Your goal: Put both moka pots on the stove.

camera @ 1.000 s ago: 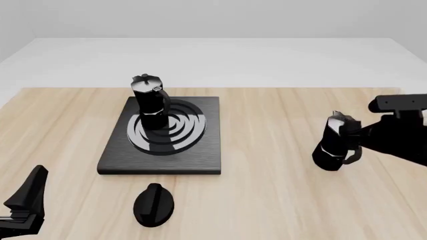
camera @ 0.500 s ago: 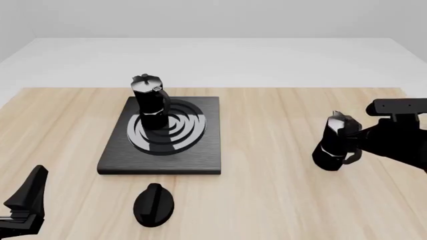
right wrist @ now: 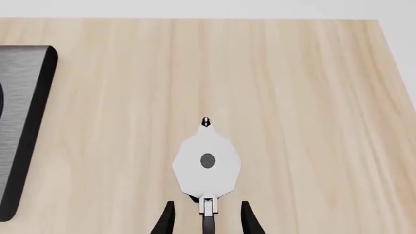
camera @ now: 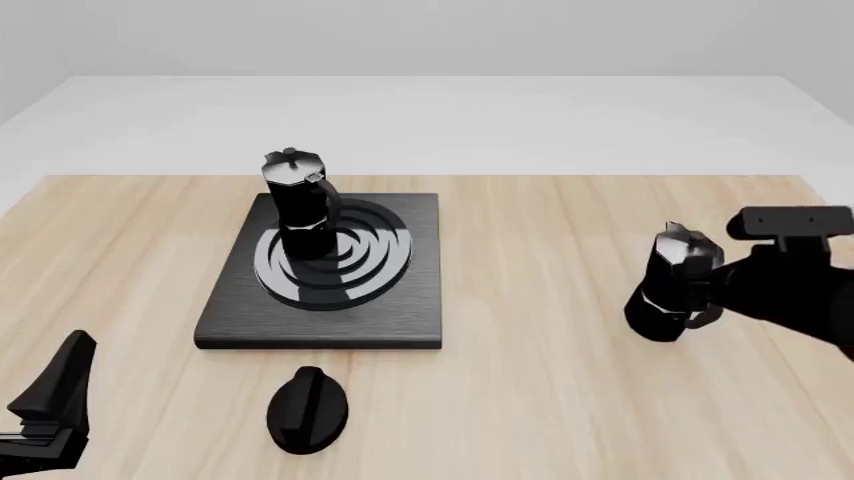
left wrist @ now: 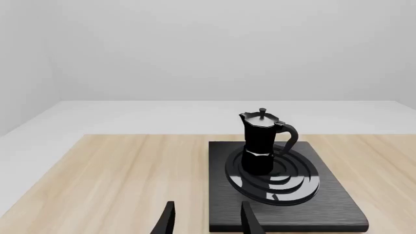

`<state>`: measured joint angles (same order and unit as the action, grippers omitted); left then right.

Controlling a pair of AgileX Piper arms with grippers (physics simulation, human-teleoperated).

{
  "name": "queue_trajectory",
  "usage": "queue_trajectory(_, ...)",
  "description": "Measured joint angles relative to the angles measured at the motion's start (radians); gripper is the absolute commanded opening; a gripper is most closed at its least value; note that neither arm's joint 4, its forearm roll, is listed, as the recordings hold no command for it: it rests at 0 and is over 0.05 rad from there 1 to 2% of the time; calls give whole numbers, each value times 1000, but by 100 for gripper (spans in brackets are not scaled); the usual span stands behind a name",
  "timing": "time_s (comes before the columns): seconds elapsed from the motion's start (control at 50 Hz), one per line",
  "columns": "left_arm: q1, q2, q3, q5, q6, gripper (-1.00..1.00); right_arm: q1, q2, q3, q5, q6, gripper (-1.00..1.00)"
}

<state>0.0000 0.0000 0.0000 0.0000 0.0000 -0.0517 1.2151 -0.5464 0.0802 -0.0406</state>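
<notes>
One moka pot [camera: 299, 203] stands upright on the rings of the stove [camera: 400, 310]. It also shows in the left wrist view [left wrist: 261, 141] on the stove [left wrist: 325, 204]. The second moka pot [camera: 667, 285] stands on the bare table at the right. From above, its silvery lid [right wrist: 206, 163] shows in the right wrist view. My right gripper [right wrist: 206, 207] is open, with its fingers either side of this pot's handle, and in the front view [camera: 707, 288] it sits just right of the pot. My left gripper [camera: 60, 385] is open and empty at the near left, and the left wrist view [left wrist: 206, 214] shows it too.
A black oval knob [camera: 308, 408] lies on the table just in front of the stove. The stove's edge [right wrist: 19, 122] shows at the side of the right wrist view. The wooden table [camera: 534, 380] ends at the far side against a white floor.
My right arm has come down a little and slid slightly left toward the second pot. The pots, stove and left arm have not moved.
</notes>
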Motion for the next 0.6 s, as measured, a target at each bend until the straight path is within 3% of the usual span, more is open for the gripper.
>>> queue_trajectory(0.6, 0, 0, 0, 0, 0, 100, -1, 46, 26, -44, 11, 100)
